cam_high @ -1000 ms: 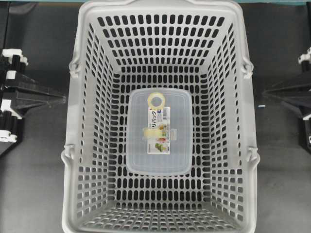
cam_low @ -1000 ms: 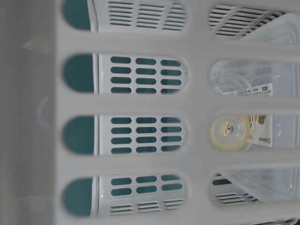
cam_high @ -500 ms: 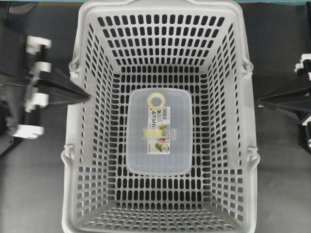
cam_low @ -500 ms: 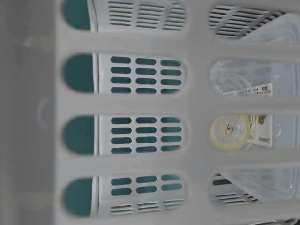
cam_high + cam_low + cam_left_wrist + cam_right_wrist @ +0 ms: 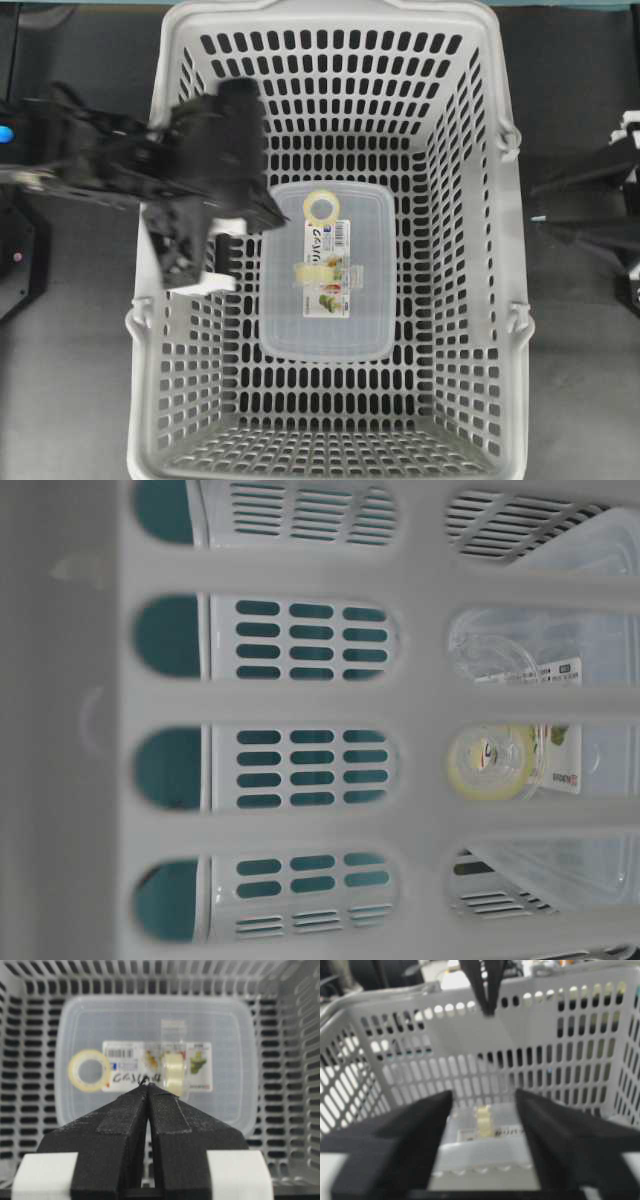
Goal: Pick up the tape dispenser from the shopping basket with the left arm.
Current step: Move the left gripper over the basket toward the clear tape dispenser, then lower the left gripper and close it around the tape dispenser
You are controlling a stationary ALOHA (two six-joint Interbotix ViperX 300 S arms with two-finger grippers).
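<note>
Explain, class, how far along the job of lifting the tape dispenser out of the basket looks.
Done: the left tool, shut, hangs inside the shopping basket above the tape dispenser. In hand: nothing; the dispenser lies flat on the clear plastic container's lid. Left: opening, descending, gripping, lifting out.

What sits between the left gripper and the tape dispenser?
Nothing: the left wrist view shows only bare gap between left gripper and tape dispenser.

Dark tabletop (image 5: pixel 80 350), light-grey slotted shopping basket (image 5: pixel 505 260) standing on it
</note>
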